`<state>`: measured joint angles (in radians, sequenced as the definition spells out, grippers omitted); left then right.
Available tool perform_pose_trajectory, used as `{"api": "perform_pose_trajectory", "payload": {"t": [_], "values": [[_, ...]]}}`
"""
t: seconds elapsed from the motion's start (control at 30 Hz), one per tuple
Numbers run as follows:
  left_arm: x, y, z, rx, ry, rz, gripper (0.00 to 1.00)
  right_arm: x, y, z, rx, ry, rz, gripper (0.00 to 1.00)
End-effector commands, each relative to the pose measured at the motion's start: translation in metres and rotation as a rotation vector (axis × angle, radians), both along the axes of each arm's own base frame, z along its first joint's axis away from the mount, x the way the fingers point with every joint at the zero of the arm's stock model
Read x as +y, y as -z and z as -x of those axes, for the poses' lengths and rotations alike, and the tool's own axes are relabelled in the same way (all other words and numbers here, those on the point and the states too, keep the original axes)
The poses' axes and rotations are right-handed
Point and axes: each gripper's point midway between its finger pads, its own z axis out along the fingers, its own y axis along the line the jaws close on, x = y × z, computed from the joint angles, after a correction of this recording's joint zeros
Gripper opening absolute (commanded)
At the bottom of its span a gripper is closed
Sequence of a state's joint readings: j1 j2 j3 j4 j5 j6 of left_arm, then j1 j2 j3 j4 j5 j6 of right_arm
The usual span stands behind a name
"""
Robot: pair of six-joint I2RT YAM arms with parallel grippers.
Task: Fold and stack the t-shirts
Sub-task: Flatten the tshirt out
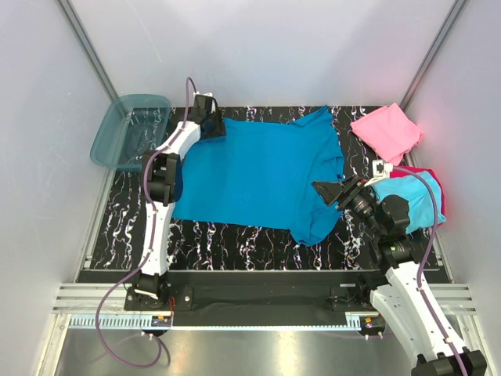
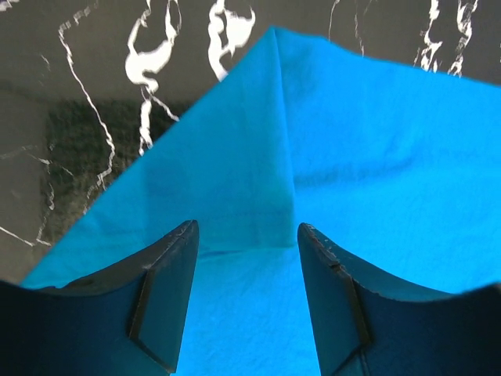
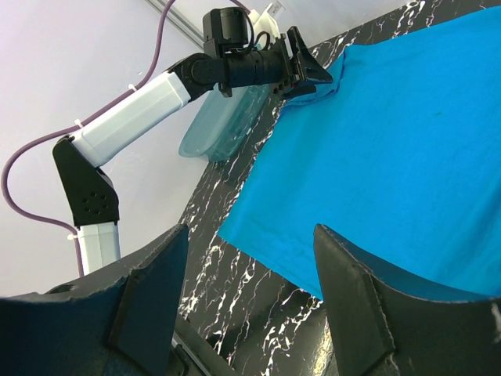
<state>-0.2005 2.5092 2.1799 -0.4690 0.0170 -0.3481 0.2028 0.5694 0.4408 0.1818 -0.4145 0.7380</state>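
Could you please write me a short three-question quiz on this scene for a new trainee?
1. True or false: the pink shirt lies folded at the far right corner of the table.
2. Which tool is at the far left corner of the blue shirt? A) left tool B) right tool
3. Fill in: the tub sits at the far ____ side.
Key: 1 true; 2 A; 3 left.

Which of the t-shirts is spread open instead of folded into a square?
The large teal-blue t-shirt, lying open and flat in the centre; the pink t-shirt and the lighter cyan t-shirt at the right are folded small.
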Motion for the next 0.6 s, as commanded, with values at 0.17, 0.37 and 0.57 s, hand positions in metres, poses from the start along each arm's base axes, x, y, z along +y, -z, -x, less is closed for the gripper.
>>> {"api": "perform_pose_trajectory", "payload": {"t": [0.17, 0.37, 0.57], "values": [[-0.013, -0.027, -0.024, -0.118, 0.083, 0.046, 0.59, 0.005, -0.015, 0.005, -0.063, -0.029, -0.002, 0.72], [-0.024, -0.018, -0.015, -0.069, 0.165, 0.074, 0.59, 0.005, -0.019, 0.006, -0.074, -0.031, -0.007, 0.72], [-0.024, -0.011, -0.011, -0.035, 0.138, 0.083, 0.60, 0.007, -0.021, 0.007, -0.076, -0.039, -0.017, 0.71]]}}
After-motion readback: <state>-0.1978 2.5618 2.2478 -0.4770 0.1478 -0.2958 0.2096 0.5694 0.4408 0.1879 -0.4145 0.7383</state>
